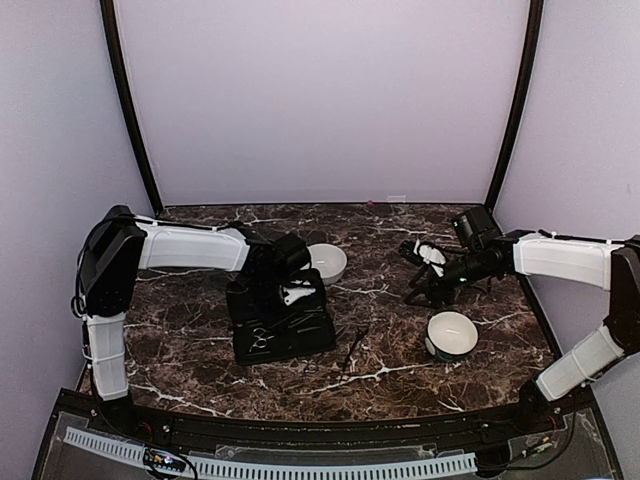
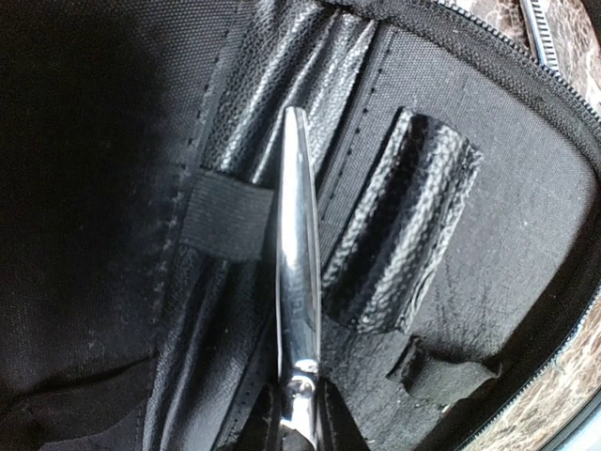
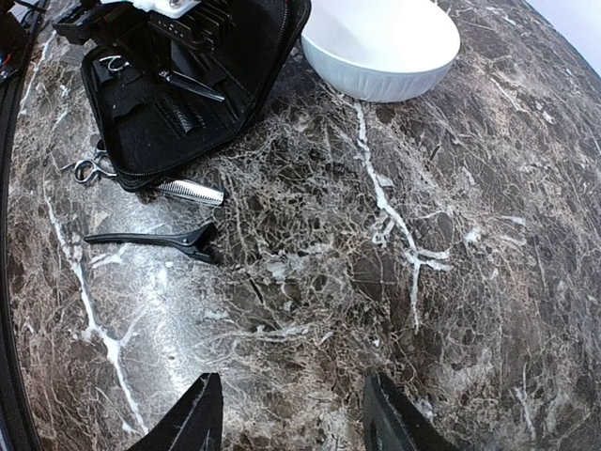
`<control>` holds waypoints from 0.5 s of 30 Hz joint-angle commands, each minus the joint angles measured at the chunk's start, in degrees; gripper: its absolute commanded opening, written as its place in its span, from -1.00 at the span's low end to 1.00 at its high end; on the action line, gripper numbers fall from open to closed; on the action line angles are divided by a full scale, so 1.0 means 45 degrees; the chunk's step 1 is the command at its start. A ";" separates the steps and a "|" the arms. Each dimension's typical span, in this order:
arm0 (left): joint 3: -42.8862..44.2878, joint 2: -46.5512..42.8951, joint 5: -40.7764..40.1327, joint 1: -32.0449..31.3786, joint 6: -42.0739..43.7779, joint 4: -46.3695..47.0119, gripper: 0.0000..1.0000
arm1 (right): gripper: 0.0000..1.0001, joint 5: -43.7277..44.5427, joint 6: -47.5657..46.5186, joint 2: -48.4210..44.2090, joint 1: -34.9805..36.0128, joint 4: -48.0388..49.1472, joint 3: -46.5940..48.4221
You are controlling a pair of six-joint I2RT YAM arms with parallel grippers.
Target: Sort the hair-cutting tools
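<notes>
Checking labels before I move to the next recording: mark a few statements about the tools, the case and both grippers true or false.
1. The right gripper is open and holds nothing. True.
2. The slim black hair clip lies inside the case. False: it lies on the dark marble table, beside the open black zip case.
3. A pair of silver scissors lies inside that case. True.
4. The left gripper is over a white round bowl. False: it is over the case.
</notes>
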 commanded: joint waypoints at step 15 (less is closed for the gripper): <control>-0.1569 -0.3509 -0.2049 0.0036 0.1553 -0.1863 -1.00 | 0.02 0.0106 -0.0130 0.0260 0.0200 -0.0315 0.0583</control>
